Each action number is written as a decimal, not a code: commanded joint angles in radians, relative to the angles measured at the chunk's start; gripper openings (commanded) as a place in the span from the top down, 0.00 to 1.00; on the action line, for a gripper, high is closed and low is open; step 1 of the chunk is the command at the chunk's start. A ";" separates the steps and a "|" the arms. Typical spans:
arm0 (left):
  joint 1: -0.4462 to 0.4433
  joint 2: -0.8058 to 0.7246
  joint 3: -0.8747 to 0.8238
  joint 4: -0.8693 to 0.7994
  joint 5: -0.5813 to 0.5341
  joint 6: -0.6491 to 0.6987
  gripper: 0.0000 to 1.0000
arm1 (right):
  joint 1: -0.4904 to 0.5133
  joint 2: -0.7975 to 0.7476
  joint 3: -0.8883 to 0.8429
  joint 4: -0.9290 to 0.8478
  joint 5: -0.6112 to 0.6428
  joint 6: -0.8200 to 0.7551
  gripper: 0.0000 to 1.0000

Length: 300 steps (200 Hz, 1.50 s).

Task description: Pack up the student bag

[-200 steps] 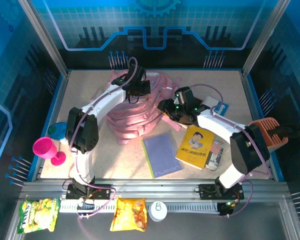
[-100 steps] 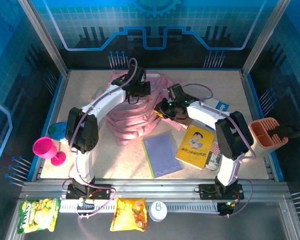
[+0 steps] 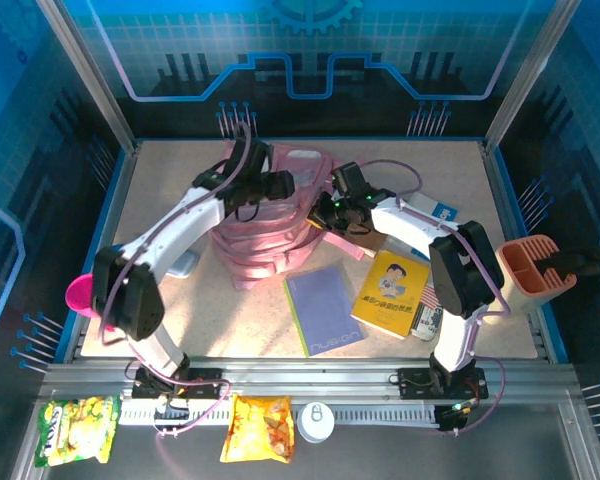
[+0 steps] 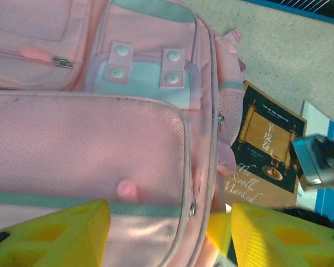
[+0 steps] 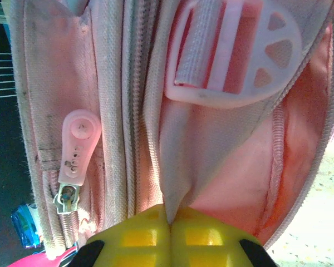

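speckled table (image 3: 160,170), student bag (image 3: 267,245) fabric pinched in right claw (image 5: 168,216)

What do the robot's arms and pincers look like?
The left arm and right arm are white tubes with chunky black joints and a thin pinkish cable looping along each. The left pincer and right pincer have blocky yellow fingers with black patches.

We're in a robot lab cell: speckled table (image 3: 160,170) boxed in by aluminium posts (image 3: 81,65) and blue gear-and-circuit printed panels (image 3: 380,40), left arm (image 3: 170,232) and right arm (image 3: 410,225) bolted to an aluminium rail (image 3: 310,382) at the near edge.
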 commanded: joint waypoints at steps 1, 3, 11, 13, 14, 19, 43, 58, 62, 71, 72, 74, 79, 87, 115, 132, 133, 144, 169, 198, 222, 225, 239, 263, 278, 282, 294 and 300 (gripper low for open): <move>-0.017 -0.108 -0.122 -0.040 -0.035 -0.044 0.40 | 0.004 -0.046 0.051 0.036 -0.022 -0.031 1.00; -0.020 -0.117 -0.135 -0.040 -0.037 -0.048 0.40 | 0.004 -0.046 0.054 0.036 -0.024 -0.032 1.00; -0.035 -0.154 -0.180 -0.041 -0.047 -0.061 0.40 | 0.002 -0.043 0.070 0.038 -0.034 -0.037 1.00; -0.040 -0.164 -0.191 -0.040 -0.051 -0.065 0.40 | 0.002 -0.042 0.074 0.036 -0.038 -0.040 1.00; -0.042 -0.168 -0.197 -0.040 -0.053 -0.067 0.40 | 0.002 -0.042 0.076 0.036 -0.039 -0.041 1.00; -0.055 -0.190 -0.223 -0.040 -0.059 -0.076 0.40 | 0.002 -0.040 0.089 0.033 -0.041 -0.046 1.00; -0.115 -0.272 -0.333 -0.037 -0.088 -0.142 0.42 | -0.003 -0.033 0.129 0.021 -0.052 -0.067 1.00; -0.152 -0.303 -0.395 -0.024 -0.104 -0.184 0.45 | -0.008 -0.036 0.135 0.032 -0.059 -0.066 1.00; -0.161 -0.306 -0.410 -0.021 -0.108 -0.194 0.46 | -0.009 -0.036 0.135 0.035 -0.061 -0.066 1.00; -0.183 -0.311 -0.435 -0.012 -0.119 -0.214 0.48 | -0.012 -0.037 0.133 0.041 -0.063 -0.067 1.00; -0.185 -0.312 -0.438 -0.012 -0.121 -0.216 0.48 | -0.014 -0.037 0.132 0.043 -0.064 -0.066 1.00; -0.190 -0.312 -0.441 -0.009 -0.124 -0.221 0.48 | -0.014 -0.037 0.131 0.044 -0.065 -0.066 1.00; -0.202 -0.312 -0.452 0.000 -0.128 -0.228 0.49 | -0.016 -0.039 0.125 0.052 -0.068 -0.063 1.00; -0.220 -0.310 -0.465 0.019 -0.132 -0.236 0.50 | -0.018 -0.041 0.116 0.067 -0.075 -0.057 1.00; -0.264 -0.272 -0.474 0.083 -0.166 -0.260 0.54 | -0.026 -0.040 0.095 0.112 -0.099 -0.041 1.00; -0.281 -0.233 -0.474 0.118 -0.186 -0.267 0.59 | -0.027 -0.039 0.090 0.125 -0.110 -0.039 1.00; -0.281 -0.231 -0.474 0.120 -0.189 -0.268 0.59 | -0.027 -0.039 0.089 0.126 -0.109 -0.039 1.00; -0.290 -0.204 -0.466 0.121 -0.216 -0.272 0.63 | -0.029 -0.039 0.086 0.128 -0.111 -0.036 1.00; -0.292 -0.150 -0.437 0.109 -0.258 -0.261 0.65 | -0.037 -0.047 0.070 0.140 -0.124 -0.026 1.00; -0.292 -0.105 -0.416 0.123 -0.280 -0.261 0.66 | -0.042 -0.061 0.055 0.149 -0.132 -0.023 1.00; -0.293 -0.078 -0.408 0.152 -0.281 -0.260 0.68 | -0.043 -0.066 0.043 0.162 -0.140 -0.022 1.00; -0.292 -0.074 -0.405 0.152 -0.283 -0.259 0.68 | -0.043 -0.066 0.042 0.163 -0.143 -0.020 1.00; -0.294 -0.054 -0.390 0.148 -0.290 -0.252 0.69 | -0.043 -0.065 0.036 0.169 -0.151 -0.019 1.00; -0.293 -0.023 -0.367 0.135 -0.301 -0.248 0.71 | -0.043 -0.065 0.028 0.174 -0.158 -0.016 1.00; -0.293 -0.006 -0.357 0.126 -0.302 -0.249 0.71 | -0.043 -0.066 0.025 0.176 -0.159 -0.015 1.00; -0.294 -0.002 -0.354 0.122 -0.300 -0.248 0.71 | -0.043 -0.068 0.024 0.177 -0.158 -0.016 1.00; -0.294 0.009 -0.345 0.104 -0.306 -0.250 0.72 | -0.043 -0.068 0.021 0.179 -0.158 -0.016 1.00; -0.292 0.014 -0.342 0.096 -0.312 -0.249 0.72 | -0.042 -0.070 0.020 0.179 -0.158 -0.017 1.00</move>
